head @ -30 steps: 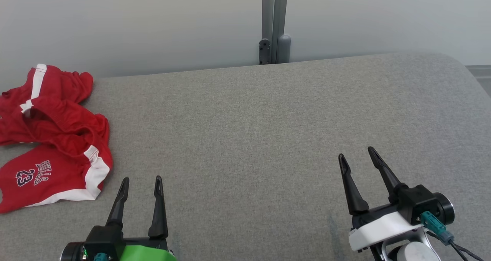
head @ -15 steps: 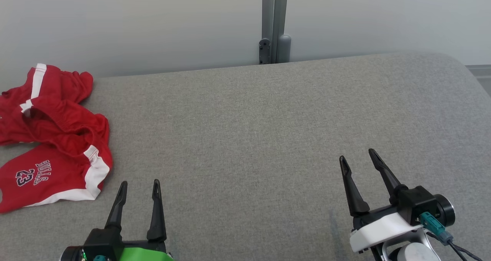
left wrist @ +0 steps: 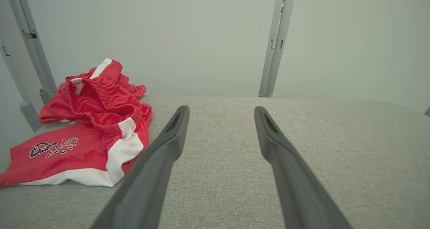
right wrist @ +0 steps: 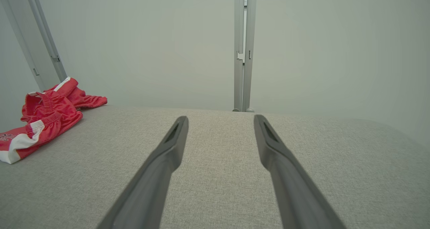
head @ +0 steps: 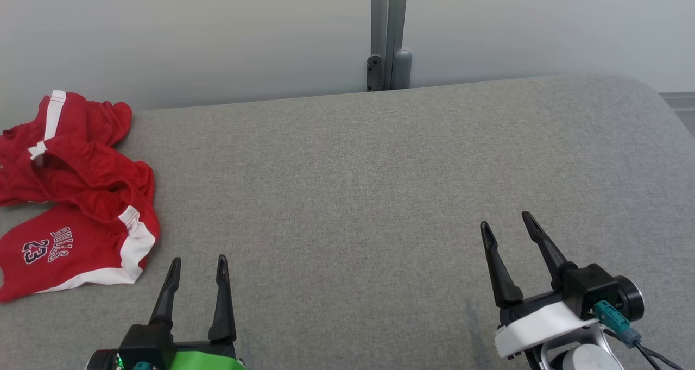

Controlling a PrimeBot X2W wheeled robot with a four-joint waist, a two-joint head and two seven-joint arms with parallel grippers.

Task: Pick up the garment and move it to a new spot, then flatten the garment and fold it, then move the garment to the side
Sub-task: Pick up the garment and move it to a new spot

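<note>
Seemingly poised for the first pickup, the left gripper (head: 198, 260) and right gripper (head: 506, 220) hover empty, jaws apart, over the grey padded surface (head: 353, 169); the crumpled red garment (head: 76, 196) lies at far left, calling for a leftward reach.

"BULLS 23" on red shorts (head: 65, 250)

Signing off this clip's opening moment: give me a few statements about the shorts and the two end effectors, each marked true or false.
1. The red shorts lie at the left of the grey padded surface. True.
2. The left end effector and the right end effector are both open. True.
3. The left end effector touches the shorts. False: bare surface shows between them.
4. The shorts are neatly folded. False: they are crumpled, with one leg spread out.
</note>
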